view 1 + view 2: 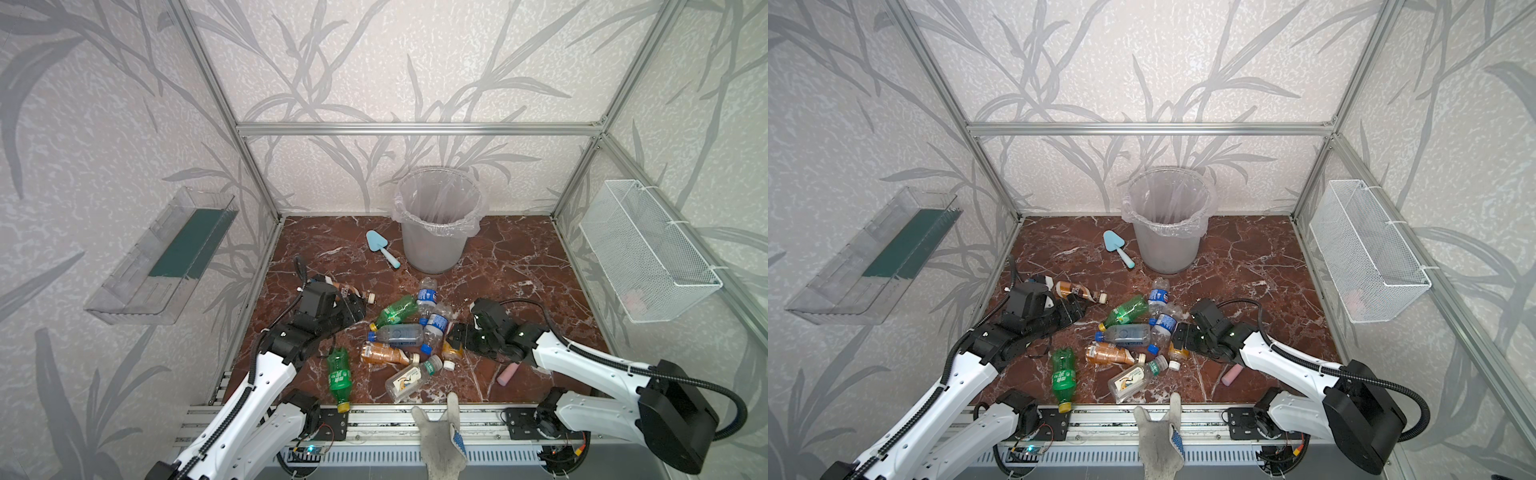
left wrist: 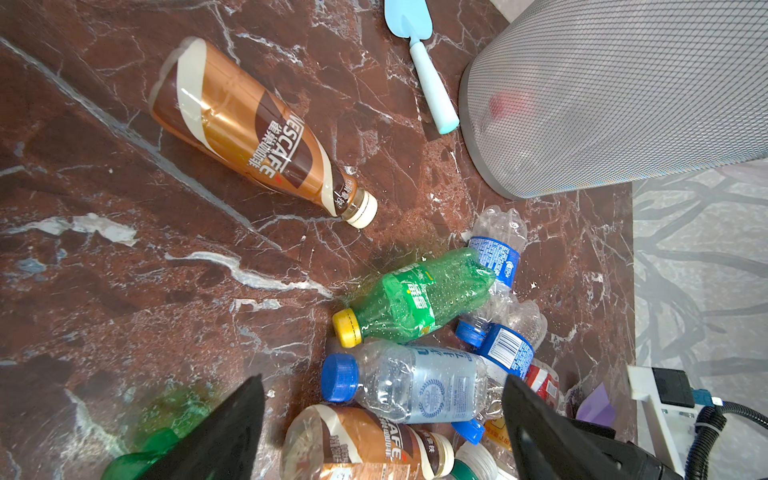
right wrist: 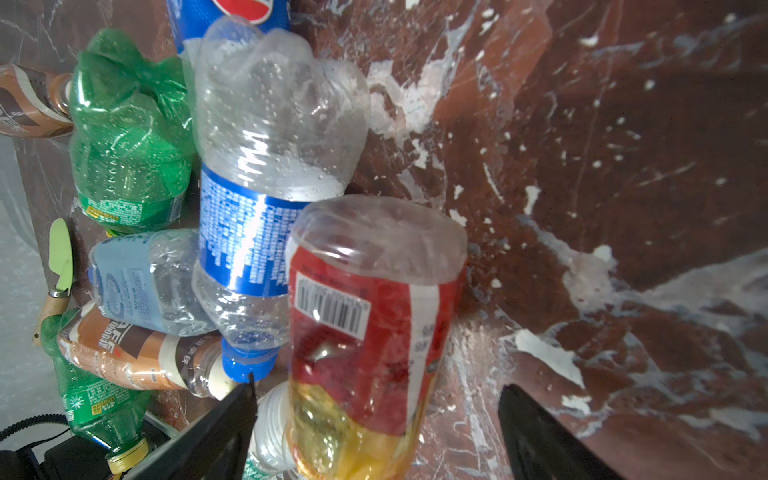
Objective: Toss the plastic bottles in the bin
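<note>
The bin [image 1: 432, 249] stands at twelve o'clock on the marble floor [image 1: 519, 266]. The plastic bottles [image 1: 399, 336] lie heaped at its six o'clock, outside it. The left gripper [image 2: 381, 384] hangs spread by the heap's ten o'clock edge, pinching nothing. The right gripper [image 3: 378, 382], jaws wide apart, straddles a red-labelled bottle [image 3: 365, 316] at three o'clock.

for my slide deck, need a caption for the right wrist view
Open right pincer lined up on a red-labelled bottle beside clear, green and brown bottles on the marbled tabletop.
</note>
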`<state>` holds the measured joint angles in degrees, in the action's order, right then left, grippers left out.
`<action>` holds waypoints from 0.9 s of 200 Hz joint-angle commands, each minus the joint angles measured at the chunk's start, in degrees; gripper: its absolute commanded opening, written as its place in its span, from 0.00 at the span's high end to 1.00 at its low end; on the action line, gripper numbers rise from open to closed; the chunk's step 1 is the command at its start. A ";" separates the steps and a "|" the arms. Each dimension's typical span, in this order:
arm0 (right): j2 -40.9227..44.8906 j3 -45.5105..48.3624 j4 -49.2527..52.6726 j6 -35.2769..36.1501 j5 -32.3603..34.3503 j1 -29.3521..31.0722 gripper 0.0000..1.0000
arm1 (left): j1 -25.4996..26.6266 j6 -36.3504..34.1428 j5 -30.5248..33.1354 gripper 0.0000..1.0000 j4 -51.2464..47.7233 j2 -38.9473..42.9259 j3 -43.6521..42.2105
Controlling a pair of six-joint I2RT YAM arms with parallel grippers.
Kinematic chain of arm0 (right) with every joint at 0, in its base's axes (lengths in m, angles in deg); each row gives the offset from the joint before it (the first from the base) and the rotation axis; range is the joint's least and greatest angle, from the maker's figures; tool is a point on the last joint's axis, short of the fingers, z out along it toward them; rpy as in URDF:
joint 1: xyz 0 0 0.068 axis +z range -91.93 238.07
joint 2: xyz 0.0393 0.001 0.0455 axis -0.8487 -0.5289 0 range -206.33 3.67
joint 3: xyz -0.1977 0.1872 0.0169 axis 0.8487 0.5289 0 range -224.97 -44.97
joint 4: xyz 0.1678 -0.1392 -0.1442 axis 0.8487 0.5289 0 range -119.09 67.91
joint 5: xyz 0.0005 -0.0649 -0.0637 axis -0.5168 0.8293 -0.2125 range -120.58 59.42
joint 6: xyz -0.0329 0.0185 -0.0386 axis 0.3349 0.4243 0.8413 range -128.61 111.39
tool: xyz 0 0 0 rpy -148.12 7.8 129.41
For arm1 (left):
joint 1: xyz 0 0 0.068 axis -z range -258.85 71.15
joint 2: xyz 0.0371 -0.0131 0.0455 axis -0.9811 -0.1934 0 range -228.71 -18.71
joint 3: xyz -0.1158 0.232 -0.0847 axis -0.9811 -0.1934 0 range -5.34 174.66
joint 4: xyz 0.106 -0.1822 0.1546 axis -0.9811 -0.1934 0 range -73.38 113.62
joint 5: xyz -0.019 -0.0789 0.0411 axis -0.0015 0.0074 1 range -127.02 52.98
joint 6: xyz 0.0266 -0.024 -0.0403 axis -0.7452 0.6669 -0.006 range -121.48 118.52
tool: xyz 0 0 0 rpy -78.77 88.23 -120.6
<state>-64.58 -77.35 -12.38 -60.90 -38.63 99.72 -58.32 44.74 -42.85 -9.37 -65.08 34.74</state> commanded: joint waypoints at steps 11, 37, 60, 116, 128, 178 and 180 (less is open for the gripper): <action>-1.92 -2.29 -0.91 0.00 -0.05 0.54 0.09 | -0.32 0.37 1.43 0.11 -1.06 0.86 -0.53; -2.88 -2.93 -0.71 -0.06 1.02 0.85 0.10 | -0.34 0.42 1.43 0.11 -1.24 0.85 -0.44; -4.39 -3.12 -1.04 -0.18 1.07 0.89 0.11 | -0.37 0.41 1.51 0.11 -1.27 0.65 -0.35; -7.57 -3.78 -0.68 0.18 1.88 0.89 0.16 | -0.41 -0.16 1.65 0.11 -2.06 0.62 0.44; -7.94 -3.84 -0.14 0.42 2.12 0.89 0.17 | -0.42 -0.24 1.78 0.11 -2.23 0.84 0.42; -7.16 -3.17 1.94 0.85 4.26 0.89 0.23 | -0.41 -0.34 1.99 0.11 -2.37 1.02 0.01; -7.10 -3.07 1.99 0.87 4.34 0.89 0.24 | -0.41 -0.34 1.97 0.11 -2.39 0.95 0.01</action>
<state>-72.27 -79.84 -13.11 -60.64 -36.53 100.35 -58.36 44.63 -42.37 -10.69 -64.95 34.63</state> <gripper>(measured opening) 0.783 0.889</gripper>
